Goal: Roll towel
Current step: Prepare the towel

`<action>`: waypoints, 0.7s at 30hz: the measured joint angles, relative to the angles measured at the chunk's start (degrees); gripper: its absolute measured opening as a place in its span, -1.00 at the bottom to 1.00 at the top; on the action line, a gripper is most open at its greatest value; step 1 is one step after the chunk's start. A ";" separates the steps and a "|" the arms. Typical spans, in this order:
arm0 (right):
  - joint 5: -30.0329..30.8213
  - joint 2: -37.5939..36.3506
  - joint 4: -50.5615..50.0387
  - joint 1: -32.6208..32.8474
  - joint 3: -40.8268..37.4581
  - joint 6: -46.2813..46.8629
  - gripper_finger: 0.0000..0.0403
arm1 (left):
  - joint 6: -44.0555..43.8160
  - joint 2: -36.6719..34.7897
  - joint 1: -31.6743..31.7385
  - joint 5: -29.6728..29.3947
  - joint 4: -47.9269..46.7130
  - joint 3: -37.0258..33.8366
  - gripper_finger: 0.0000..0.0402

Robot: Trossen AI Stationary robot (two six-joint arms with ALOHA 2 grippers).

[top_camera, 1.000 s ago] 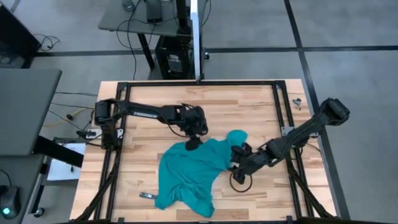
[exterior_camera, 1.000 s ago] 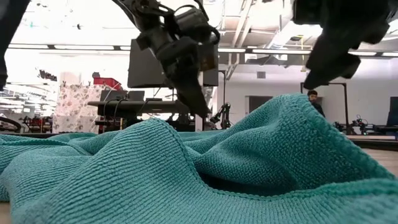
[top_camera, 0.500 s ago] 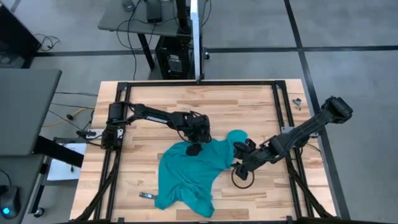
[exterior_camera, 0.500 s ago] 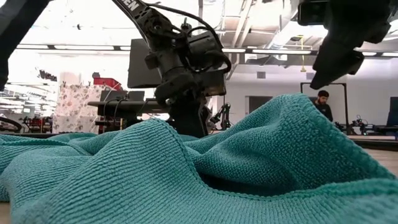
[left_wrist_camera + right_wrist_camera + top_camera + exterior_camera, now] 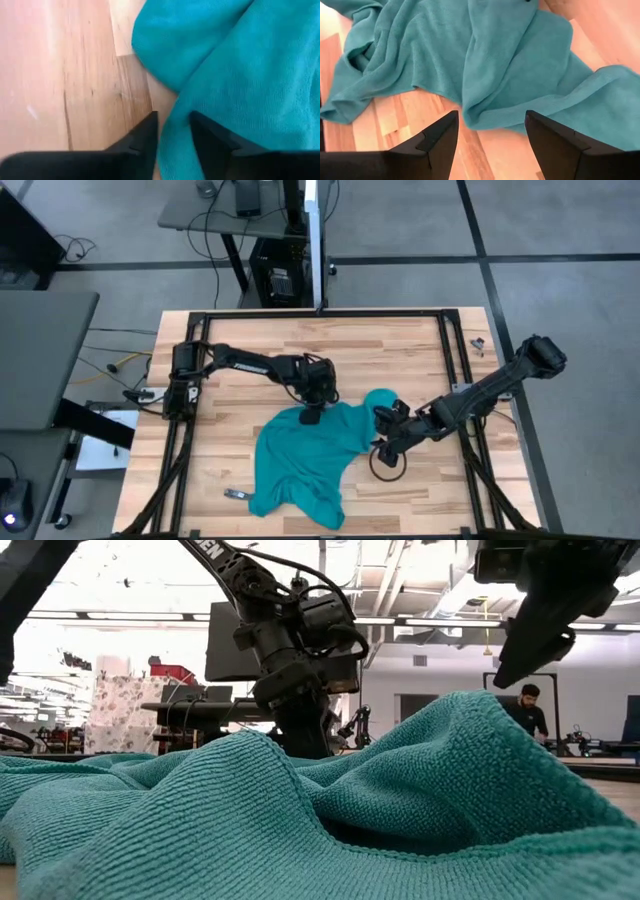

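Left gripper [image 5: 311, 417] — fingers narrowed, closing around the towel [image 5: 305, 460] at its far edge, a fold between the pads. Right gripper [image 5: 383, 430] — fingers spread wide, nothing held, just beside the towel's right corner. Towel: plain teal, crumpled, unrolled on the wooden table [image 5: 400, 350].

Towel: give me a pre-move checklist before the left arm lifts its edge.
1. Left end effector at the towel far edge: ok.
2. Cloth between its fingers: ok, a fold of edge sits in the narrow gap.
3. Grip firmly shut: not yet, fingers not fully together.
4. Right end effector open and holding nothing: ok, it hovers over the towel's right side.
5. Towel flat enough to roll: not ok, crumpled and bunched.
6. Towel fully on the table: ok.
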 joint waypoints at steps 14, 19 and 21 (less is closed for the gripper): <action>0.00 0.00 -2.16 -0.85 0.00 -1.41 0.10 | 0.00 0.00 -0.40 1.53 2.80 0.00 -0.71; -0.02 0.00 -2.17 -0.85 0.00 -1.24 0.10 | 1.70 0.00 -0.79 1.28 2.51 0.00 -0.39; 0.00 0.00 -2.25 -0.85 0.00 -1.25 0.10 | 2.51 0.00 -0.83 0.10 2.47 0.00 -0.29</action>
